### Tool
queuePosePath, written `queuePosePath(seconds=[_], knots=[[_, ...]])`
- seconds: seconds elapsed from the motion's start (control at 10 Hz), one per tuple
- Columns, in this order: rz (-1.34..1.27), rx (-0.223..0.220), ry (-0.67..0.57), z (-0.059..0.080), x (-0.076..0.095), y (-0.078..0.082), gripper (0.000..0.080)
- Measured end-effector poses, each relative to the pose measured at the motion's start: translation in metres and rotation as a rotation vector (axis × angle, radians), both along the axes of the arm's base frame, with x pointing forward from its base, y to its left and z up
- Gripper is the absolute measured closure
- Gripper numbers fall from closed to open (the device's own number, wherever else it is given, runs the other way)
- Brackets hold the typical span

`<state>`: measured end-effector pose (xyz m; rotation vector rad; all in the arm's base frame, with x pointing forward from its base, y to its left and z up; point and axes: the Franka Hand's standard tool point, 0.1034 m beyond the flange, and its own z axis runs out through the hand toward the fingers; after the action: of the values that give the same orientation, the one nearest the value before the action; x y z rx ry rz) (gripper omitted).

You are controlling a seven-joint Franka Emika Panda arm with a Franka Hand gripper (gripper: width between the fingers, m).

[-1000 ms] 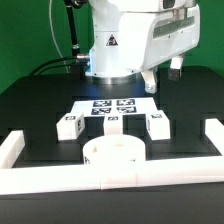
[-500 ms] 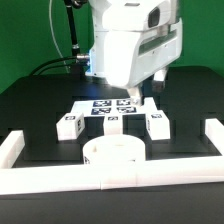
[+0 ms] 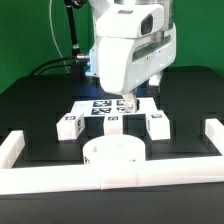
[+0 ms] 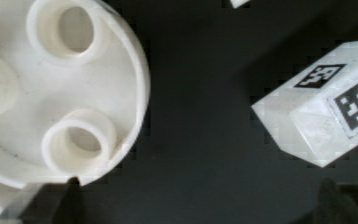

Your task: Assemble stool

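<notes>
The white round seat lies flat near the front rail, sockets facing up. Three short white tagged legs lie in a row behind it. My gripper hangs above the table just behind the legs, over the marker board's edge. In the wrist view the gripper is open and empty. One dark fingertip overlaps the seat's rim and the other is far off on the opposite side. One tagged leg lies beside the seat on the black table.
The marker board lies behind the legs. A long white border rail runs along the front, with raised ends at the exterior view's left and right. The arm's white body fills the upper middle.
The arm has come down and swung toward the exterior view's left. The gripper has moved only a little and is still behind the row of legs. The parts have not moved.
</notes>
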<state>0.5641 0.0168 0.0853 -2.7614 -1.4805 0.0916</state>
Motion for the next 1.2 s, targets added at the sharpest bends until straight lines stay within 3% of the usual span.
queuePosePath(seconds=[0.5, 1.0, 1.2], knots=[[0.000, 0.000, 0.002, -0.001, 0.000, -0.001, 0.0150], [0.002, 0.002, 0.015, -0.014, 0.003, -0.017, 0.0150], [0.004, 0.003, 0.015, -0.014, 0.003, -0.016, 0.0150]])
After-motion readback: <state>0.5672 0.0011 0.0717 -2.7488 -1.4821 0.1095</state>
